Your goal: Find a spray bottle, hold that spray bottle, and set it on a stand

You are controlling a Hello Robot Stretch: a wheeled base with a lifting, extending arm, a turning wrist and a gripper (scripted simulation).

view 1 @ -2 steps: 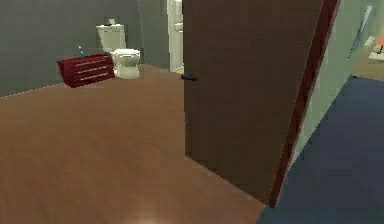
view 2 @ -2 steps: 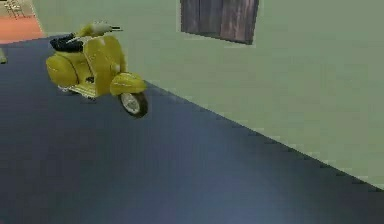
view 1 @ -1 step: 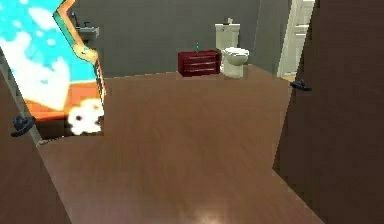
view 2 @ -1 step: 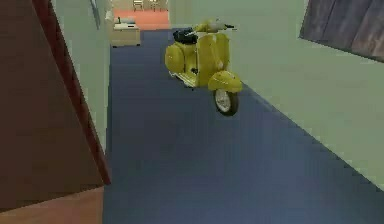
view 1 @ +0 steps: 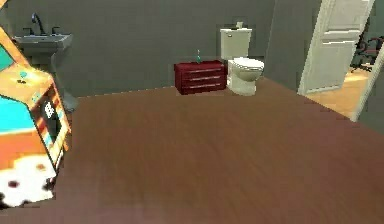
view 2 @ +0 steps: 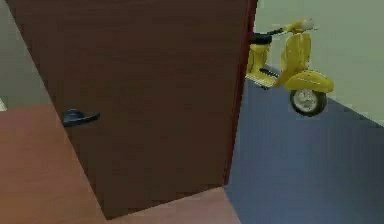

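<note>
Bathroom: red stand (view 1: 200, 77) sitting beside white toilet (view 1: 246, 70) at far wall.
Standing on its top: small teal thing (view 1: 198, 56); brown door (view 2: 140, 90) looming close in arm side view; tool's state: cannot tell.

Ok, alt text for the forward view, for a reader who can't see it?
A low red chest of drawers stands against a grey wall across a brown floor, a small greenish thing on top and a white toilet to its right. A sink at upper left, an orange and blue arcade cabinet at the left edge, a white doorway at right.
</note>
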